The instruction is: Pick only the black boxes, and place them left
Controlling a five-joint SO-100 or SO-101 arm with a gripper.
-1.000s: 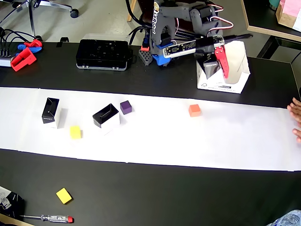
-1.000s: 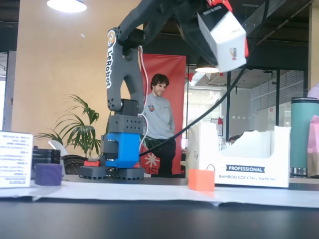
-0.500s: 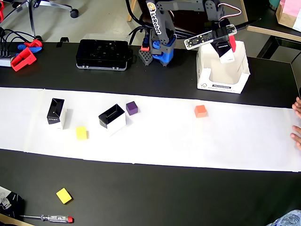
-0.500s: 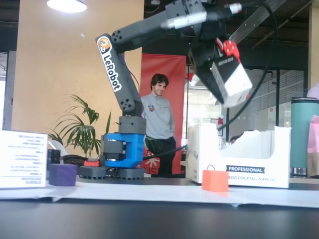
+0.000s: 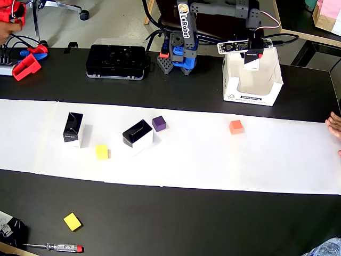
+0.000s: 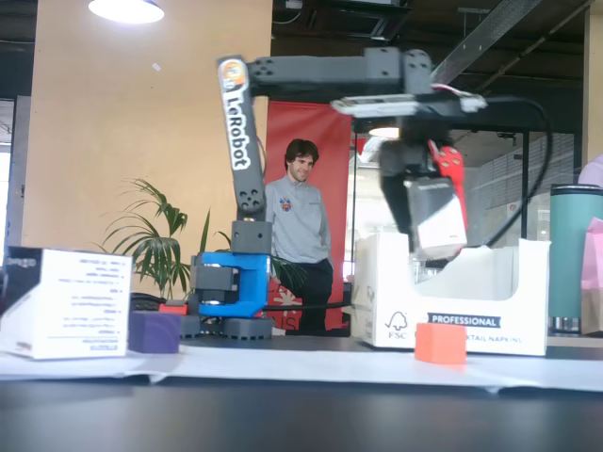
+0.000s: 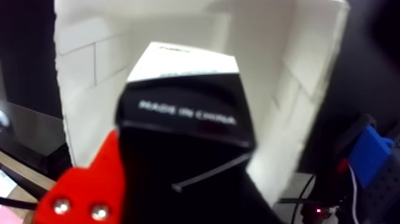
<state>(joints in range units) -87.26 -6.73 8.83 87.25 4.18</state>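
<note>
My gripper [image 5: 252,55] is shut on a black box [image 5: 251,62] with white sides, held in the air above the open white carton [image 5: 250,98]. In the fixed view the held box [image 6: 436,219] hangs tilted between a red finger [image 6: 449,163] and a dark one, over the carton [image 6: 471,315]. The wrist view shows the box [image 7: 184,113] close up against the carton's inside wall. Two more black boxes [image 5: 73,128] [image 5: 138,135] stand on the white paper strip [image 5: 213,160], at its left in the overhead view. One of them [image 6: 61,301] is at the left edge of the fixed view.
Purple [image 5: 159,123], orange [image 5: 236,127] and yellow [image 5: 102,152] cubes lie on the paper; another yellow cube [image 5: 72,221] and a screwdriver [image 5: 53,247] lie on the near table. A black device case [image 5: 116,53] sits behind. A hand [image 5: 334,126] is at the right edge.
The gripper came down toward the white carton with the black box and swung slightly right. The paper strip slid right, carrying the boxes and cubes with it.
</note>
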